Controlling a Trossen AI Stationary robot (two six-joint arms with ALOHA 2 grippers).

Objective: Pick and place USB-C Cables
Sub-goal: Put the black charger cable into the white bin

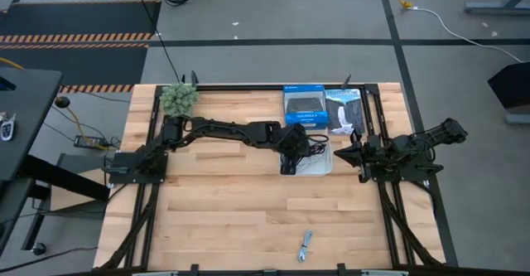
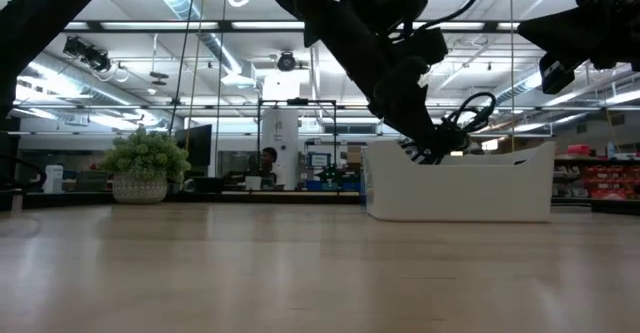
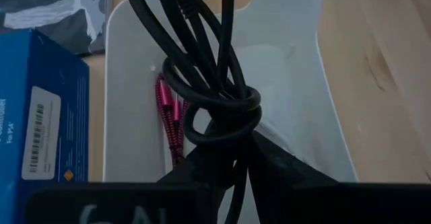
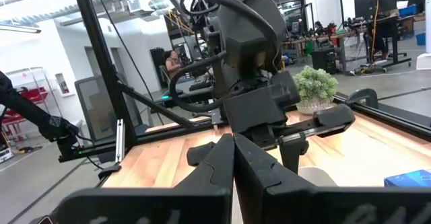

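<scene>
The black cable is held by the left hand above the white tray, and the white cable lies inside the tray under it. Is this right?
Not quite. The cable lying in the white tray is the red cable, not a white one, as the left wrist view shows. The rest holds: the left hand grips the black cable above the tray.

The wooden table [image 1: 224, 201] carries a white tray [image 1: 326, 165] at two o'clock, boxes at twelve, and a grey-silver cable [image 1: 305, 246] at six.
</scene>
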